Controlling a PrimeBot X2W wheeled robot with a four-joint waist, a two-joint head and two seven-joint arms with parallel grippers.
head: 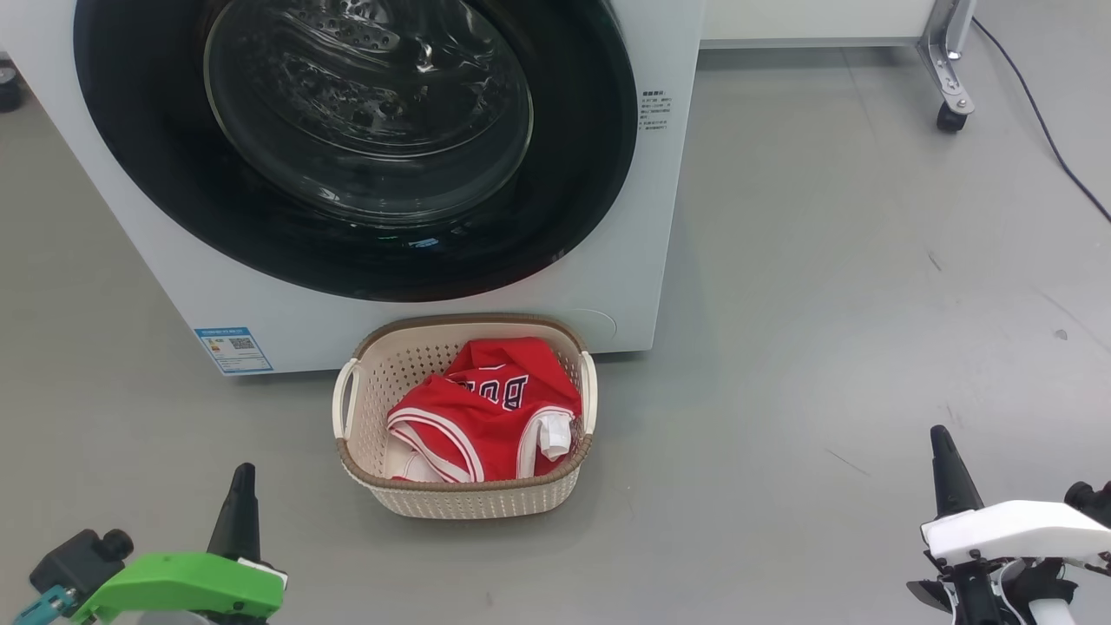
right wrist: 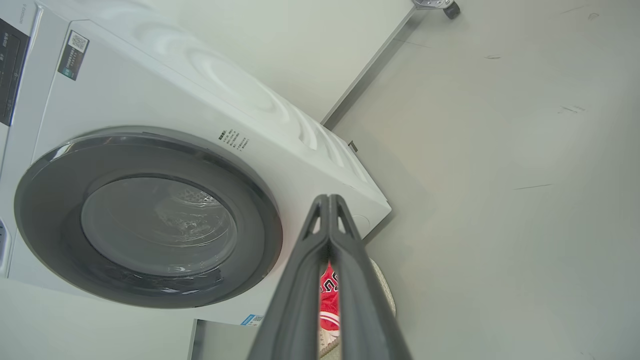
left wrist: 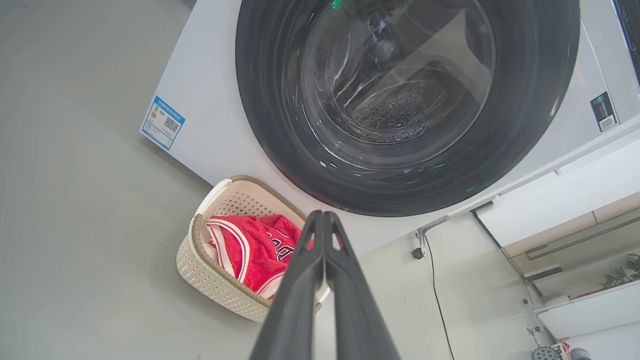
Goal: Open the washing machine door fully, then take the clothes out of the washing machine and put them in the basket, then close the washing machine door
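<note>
Grey floor: clothes in basket w/ part-hidden lettering; blue sticker illegible.

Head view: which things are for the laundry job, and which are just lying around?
For the job: big white washing machine; its round glossy black door; bright red clothes; cream perforated plastic basket.
Lying about: thin black cable; grey metal wheeled leg.

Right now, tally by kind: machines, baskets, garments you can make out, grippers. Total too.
washing machine: 1
basket: 1
red jersey, lying in the basket: 1 that can be made out
grippers: 2, the left gripper and the right gripper
Total: 5
</note>
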